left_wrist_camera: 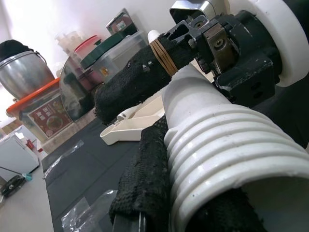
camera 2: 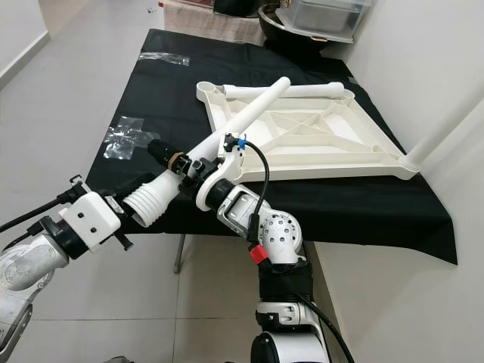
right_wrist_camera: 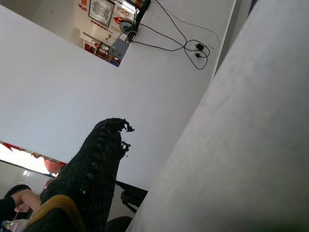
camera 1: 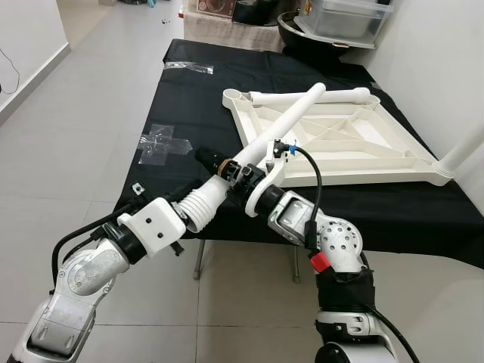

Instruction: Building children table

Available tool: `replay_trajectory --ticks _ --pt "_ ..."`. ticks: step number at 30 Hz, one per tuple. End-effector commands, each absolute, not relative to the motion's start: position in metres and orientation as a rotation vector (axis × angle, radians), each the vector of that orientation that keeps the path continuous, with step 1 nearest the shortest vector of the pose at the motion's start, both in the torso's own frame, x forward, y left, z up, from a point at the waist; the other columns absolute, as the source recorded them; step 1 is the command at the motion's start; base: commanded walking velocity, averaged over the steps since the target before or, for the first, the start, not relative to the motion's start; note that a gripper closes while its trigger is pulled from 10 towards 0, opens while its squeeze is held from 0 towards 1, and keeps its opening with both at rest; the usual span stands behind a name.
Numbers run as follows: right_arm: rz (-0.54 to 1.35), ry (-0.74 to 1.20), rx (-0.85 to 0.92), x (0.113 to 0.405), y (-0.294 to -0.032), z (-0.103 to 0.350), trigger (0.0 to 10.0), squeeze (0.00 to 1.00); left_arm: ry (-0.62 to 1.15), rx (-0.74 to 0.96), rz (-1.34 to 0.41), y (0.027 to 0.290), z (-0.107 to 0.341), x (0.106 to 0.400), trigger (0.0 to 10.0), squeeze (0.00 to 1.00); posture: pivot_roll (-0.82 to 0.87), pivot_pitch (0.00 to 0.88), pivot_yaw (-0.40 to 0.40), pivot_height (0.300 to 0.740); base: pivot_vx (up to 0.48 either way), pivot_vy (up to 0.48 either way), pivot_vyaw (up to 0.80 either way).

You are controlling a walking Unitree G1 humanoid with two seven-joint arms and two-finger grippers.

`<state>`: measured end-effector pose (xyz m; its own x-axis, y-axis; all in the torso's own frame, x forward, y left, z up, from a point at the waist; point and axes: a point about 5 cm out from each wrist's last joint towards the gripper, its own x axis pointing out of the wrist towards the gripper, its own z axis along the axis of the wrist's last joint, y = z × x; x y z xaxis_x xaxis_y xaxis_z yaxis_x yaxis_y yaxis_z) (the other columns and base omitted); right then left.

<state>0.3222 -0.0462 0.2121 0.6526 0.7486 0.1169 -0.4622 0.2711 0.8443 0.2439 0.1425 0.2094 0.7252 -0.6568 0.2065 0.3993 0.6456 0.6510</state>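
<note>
Over the near edge of the worktop (camera 1: 189, 83), which is draped in black cloth, I have both arms meeting on 1 long white table leg (camera 1: 291, 113). That leg slants up from near left to far right, its ribbed threaded end (camera 1: 203, 206) closest to me and its far end above the upturned white tabletop (camera 1: 340, 144) lying on the right half of the cloth. My left pincer (camera 1: 215, 162) is pinching the leg by the rim of its ribbed end; in the left wrist view 1 padded black finger (left_wrist_camera: 130, 87) lies outside the white ribs (left_wrist_camera: 231, 164) and another is inside the hollow opening. My right pincer (camera 1: 268, 162) sits just beside the left one, a little farther up the same leg, with its white bracket and a black cable (camera 1: 314, 181) against the tube. In the right wrist view I see 1 black finger (right_wrist_camera: 91, 174) close beside the white tube (right_wrist_camera: 241, 145), but I cannot tell whether that pincer is clamped or spread. A second white leg (camera 1: 310, 97) lies flat along the far edge of the tabletop. A third white leg (camera 1: 463, 151) stands up at the tabletop's near right corner. Clear plastic wrapping (camera 1: 160, 144) lies crumpled on the left of the cloth, and a strip of clear tape is stuck farther back. Beyond the worktop are a dark bowl (camera 1: 291, 26) and a clear storage box (camera 1: 348, 19).
</note>
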Motion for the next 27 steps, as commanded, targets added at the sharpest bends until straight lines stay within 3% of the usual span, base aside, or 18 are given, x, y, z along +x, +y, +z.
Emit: replay_trajectory --ticks 1,17,18,27 --pt "0.874 0.304 1.008 0.323 -0.044 0.223 10.0 0.0 -0.502 0.616 -0.77 0.125 0.209 0.23 10.0 0.0 0.1 0.093 -0.142 0.74 0.0 0.0 0.0" --pt "0.901 0.342 0.995 0.324 -0.044 0.217 10.0 0.0 -0.475 0.616 -0.827 0.127 0.204 0.217 10.0 0.0 0.1 0.098 -0.14 0.74 0.0 0.0 0.0" --pt "0.903 0.343 0.993 0.324 -0.044 0.216 0.0 0.0 -0.473 0.615 -0.828 0.127 0.203 0.216 10.0 0.0 0.1 0.093 -0.141 0.74 0.0 0.0 0.0" --pt "0.889 0.343 0.984 0.326 -0.045 0.213 0.0 0.0 -0.464 0.609 -0.823 0.128 0.203 0.217 10.0 0.0 0.1 0.093 -0.141 0.74 0.0 0.0 0.0"
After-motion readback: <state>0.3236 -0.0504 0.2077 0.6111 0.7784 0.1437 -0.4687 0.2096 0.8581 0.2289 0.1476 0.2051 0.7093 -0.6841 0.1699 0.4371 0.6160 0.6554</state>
